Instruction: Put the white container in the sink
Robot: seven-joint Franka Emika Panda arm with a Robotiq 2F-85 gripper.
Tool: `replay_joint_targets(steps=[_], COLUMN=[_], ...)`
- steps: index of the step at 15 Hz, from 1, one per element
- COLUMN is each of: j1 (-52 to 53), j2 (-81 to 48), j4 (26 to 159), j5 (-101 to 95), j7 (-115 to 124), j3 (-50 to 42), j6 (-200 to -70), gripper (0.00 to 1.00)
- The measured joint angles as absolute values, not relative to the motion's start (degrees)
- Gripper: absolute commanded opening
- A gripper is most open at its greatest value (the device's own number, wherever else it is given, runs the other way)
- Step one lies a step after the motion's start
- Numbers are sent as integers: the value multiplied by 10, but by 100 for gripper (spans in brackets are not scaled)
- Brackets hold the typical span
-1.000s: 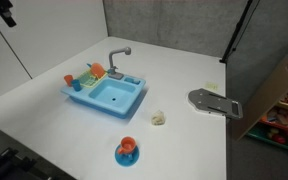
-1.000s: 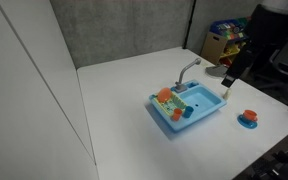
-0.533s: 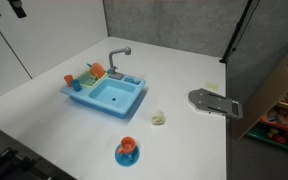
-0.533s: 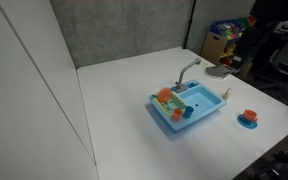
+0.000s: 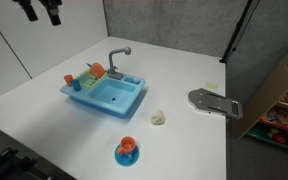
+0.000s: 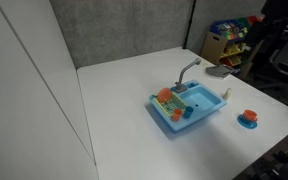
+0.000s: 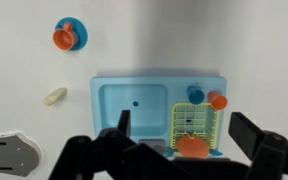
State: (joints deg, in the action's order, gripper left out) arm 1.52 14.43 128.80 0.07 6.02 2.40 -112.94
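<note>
White counter (image 5: 179, 65) runs up to a grey partition, and every item stands free on it.

**Layout**
- In an exterior view the sink (image 5: 112, 98) sits left of centre, and its basin is empty.
- The sink has a faucet (image 5: 117, 57) at the back rim and a dish rack (image 5: 88, 77) along its left side.
- The white container (image 5: 159, 118) rests on the counter to the right of the sink's near corner, near it but apart. It lies between the sink and a grey flat piece (image 5: 214, 102).
- An orange cup (image 5: 127, 148) on a saucer stands at lower centre.

**Claw**
- In the wrist view the claw (image 7: 181, 120) is spread wide, holds nothing, and looks down from high over the sink.
- The container lies at the left of that frame, well off the claw's line.

**Risks, as judged**
1. The container is small and elongated. If one finger touches it before the other, it may be nudged or rolled across the bare counter rather than trapped.
2. The orange cup is of like size and close by, so a descent aimed too high in the frame would take the wrong item.
3. The sink wall is near the container, so a wide claw coming down may strike the rim and shift the light sink.
4. On the carry, the faucet could be clipped.
5. A release too far over the rack side would land the container among the dishes, not in the basin.
</note>
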Motion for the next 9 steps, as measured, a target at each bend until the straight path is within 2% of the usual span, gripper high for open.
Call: replay_joint_targets(steps=[9], j1=[-32], j2=[71], j4=[1250], j5=[5], j7=[52], j3=[-36], j6=[-1165], gripper=[100])
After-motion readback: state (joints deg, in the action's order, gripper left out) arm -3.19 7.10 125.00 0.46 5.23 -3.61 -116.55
